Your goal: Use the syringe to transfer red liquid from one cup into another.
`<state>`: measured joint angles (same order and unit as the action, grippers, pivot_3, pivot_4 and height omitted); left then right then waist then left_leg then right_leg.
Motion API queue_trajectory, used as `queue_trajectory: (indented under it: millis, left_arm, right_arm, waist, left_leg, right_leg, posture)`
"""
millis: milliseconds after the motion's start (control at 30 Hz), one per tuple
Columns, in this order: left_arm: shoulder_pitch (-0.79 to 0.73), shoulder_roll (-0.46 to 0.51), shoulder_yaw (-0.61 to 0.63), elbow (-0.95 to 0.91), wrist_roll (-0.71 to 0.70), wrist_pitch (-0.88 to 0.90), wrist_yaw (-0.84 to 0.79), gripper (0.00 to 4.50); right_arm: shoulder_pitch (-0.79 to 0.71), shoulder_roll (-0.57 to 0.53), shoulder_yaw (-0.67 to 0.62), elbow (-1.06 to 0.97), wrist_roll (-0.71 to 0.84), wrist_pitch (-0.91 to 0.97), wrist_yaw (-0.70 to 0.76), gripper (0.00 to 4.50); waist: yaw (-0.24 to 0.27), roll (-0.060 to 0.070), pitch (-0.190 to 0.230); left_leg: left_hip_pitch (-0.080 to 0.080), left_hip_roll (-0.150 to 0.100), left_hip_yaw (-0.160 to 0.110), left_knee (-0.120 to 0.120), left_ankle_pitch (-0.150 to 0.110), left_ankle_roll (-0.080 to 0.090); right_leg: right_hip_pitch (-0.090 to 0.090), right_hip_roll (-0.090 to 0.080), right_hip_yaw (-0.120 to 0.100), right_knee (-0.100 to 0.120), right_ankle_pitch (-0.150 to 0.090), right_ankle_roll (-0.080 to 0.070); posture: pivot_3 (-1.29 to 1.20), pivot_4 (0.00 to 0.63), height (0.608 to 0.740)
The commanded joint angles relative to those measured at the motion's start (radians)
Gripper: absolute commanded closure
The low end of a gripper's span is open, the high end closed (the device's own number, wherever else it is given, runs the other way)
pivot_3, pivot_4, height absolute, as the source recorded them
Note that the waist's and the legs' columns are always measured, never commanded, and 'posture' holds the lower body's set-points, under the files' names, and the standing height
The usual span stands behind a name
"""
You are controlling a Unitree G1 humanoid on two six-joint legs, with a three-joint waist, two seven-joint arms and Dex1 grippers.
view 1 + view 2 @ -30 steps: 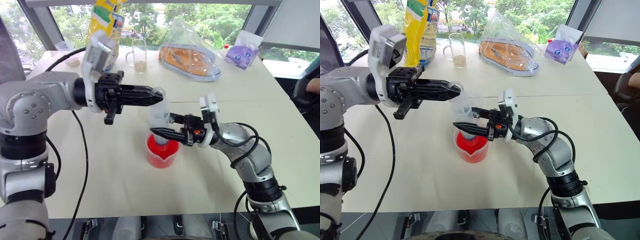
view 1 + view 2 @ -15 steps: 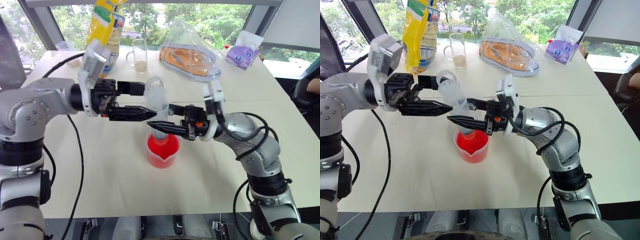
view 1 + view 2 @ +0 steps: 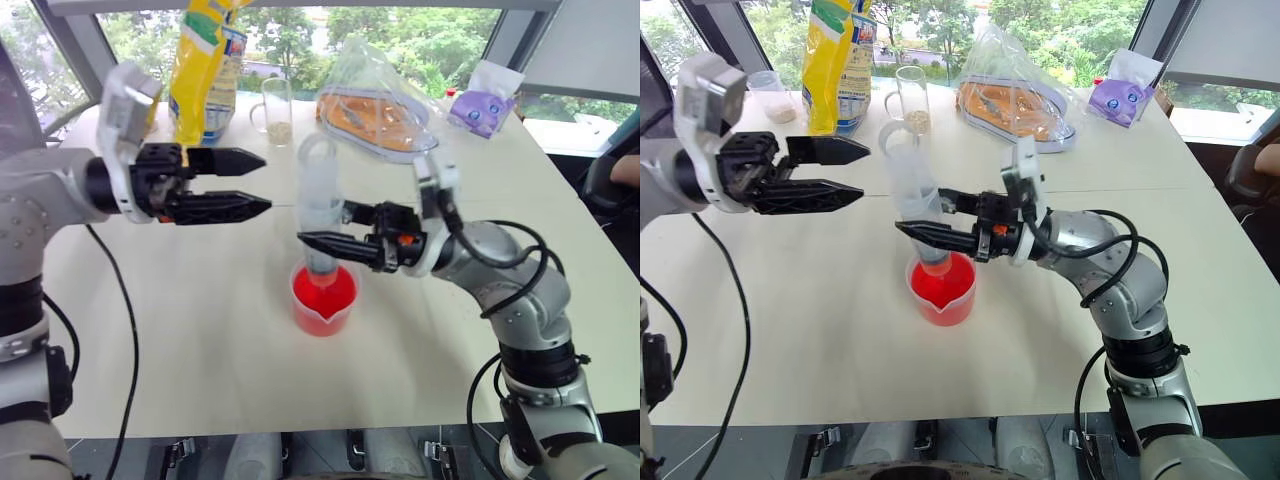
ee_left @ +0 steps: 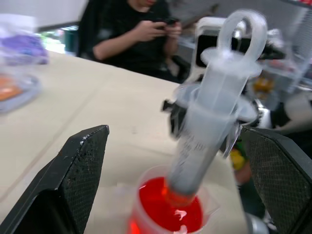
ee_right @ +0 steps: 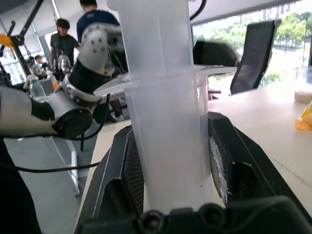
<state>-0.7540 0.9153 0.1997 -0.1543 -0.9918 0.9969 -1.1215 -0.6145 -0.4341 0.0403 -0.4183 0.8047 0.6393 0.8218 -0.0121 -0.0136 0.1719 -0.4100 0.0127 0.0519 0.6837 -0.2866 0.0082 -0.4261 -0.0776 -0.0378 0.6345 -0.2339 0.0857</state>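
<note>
Syringe (image 3: 320, 215) nozzle hidden in red cup (image 3: 323, 300); right fingers (image 3: 330, 244) clamp barrel; left fingers (image 3: 240, 185) spread

syringe (image 3: 320, 215): large, clear, fat barrel, ring-topped plunger drawn up; nearly upright, slightly tilted; orange-red tip dipped in the cup.
red liquid (image 3: 325, 293): vivid red, fills the spouted cup.
spouted cup (image 3: 323, 302): squat, clear, upright mid-counter, directly under the syringe.

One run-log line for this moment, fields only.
right gripper: shut on syringe | syringe tip: in red liquid, spouted cup | left gripper: open, apart from syringe
</note>
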Motion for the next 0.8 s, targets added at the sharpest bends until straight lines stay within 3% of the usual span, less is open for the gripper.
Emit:
queue_trajectory:
  millis: [33,267,533,800]
  left_arm:
    - [0.002,0.03,0.046,0.011,0.015,-0.033,-0.012,0.1]
    - [0.023,0.022,0.072,0.005,0.021,-0.064,0.02,0.1]
    - [0.042,0.009,0.102,-0.04,-0.007,-0.061,0.068,0.1]
    - [-0.1,-0.059,0.058,0.058,0.04,-0.114,0.127,0.1]
  right_arm:
    - [-0.097,0.001,-0.068,0.044,0.056,0.013,-0.008,3.06]
    - [-0.348,0.069,-0.036,0.473,-0.108,-0.165,0.09,3.06]
    - [-0.462,0.184,0.003,0.949,-0.322,-0.469,0.202,3.06]
    - [-0.464,0.22,-0.011,1.034,-0.376,-0.535,0.249,3.06]
  waist:
    - [0.0,0.0,0.0]
    - [-0.002,0.0,0.0]
    - [-0.005,0.0,0.0]
    - [-0.004,0.001,0.001]
  left_leg:
    - [0.0,0.0,0.0,0.0,0.0,0.0]
    - [0.0,0.0,0.001,0.0,0.0,0.0]
    - [0.0,0.0,0.002,-0.001,0.0,0.0]
    - [0.0,0.0,0.001,-0.001,0.0,0.0]
  right_leg:
    - [0.0,0.0,0.0,0.0,0.0,0.0]
    - [0.0,0.0,0.0,0.0,0.0,0.0]
    - [-0.001,0.0,0.001,0.0,0.0,0.0]
    - [-0.001,0.0,0.001,0.0,0.0,0.0]
  posture:
    - [0.0,0.15,0.74]
    - [0.0,0.15,0.74]
    - [0.0,0.15,0.74]
    - [0.0,0.15,0.74]
